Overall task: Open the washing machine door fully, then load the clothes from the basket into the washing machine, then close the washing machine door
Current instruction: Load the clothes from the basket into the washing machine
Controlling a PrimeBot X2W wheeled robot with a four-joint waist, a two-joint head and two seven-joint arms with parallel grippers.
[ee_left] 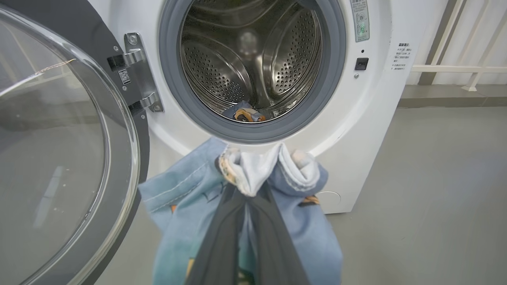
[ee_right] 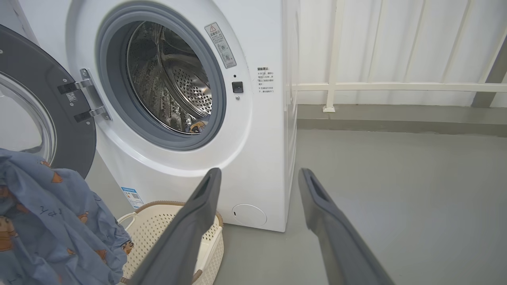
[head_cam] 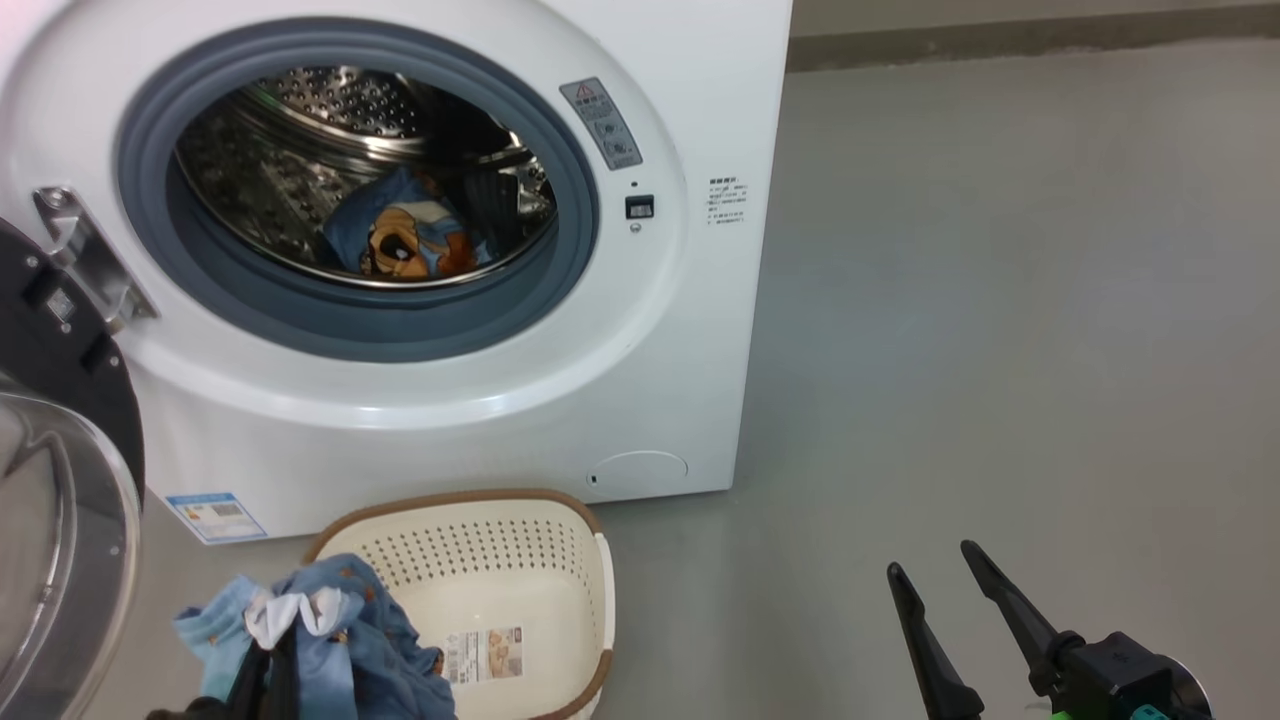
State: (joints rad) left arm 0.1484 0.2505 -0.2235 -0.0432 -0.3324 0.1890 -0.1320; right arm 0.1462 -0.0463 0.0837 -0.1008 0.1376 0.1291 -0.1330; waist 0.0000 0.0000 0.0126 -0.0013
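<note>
**Blue fabric clamped in the left gripper, drum mouth dead ahead**

Of the clothes, the held garment [ee_left: 186, 206] is light blue with orange-brown figures and cream trim. It hangs in a bunch from our left gripper [ee_left: 246, 196], whose fingers are pinched tight on a fold near its top. The loaded garment [head_cam: 410, 240] lies at the bottom of the steel drum [ee_left: 253, 59]. Under the held bundle, the basket [head_cam: 455, 497] stands on the floor [head_cam: 1000, 300] just before the washing machine [head_cam: 640, 380]. It seems to hold nothing but its sticker [head_cam: 487, 655].

We judge that the coming move turns on the line from gripper to opening. In the left wrist view the drum mouth sits straight along the fingers, ahead and higher, with the grey rubber ring [head_cam: 330, 335] to clear. The washing machine door [ee_left: 59, 138] is swung wide on its hinge [head_cam: 85, 255] at our left, beside that path and not across it. Our right gripper [head_cam: 930, 557] hangs spread and empty, well off to the right, so the left arm is much the nearer.
</note>
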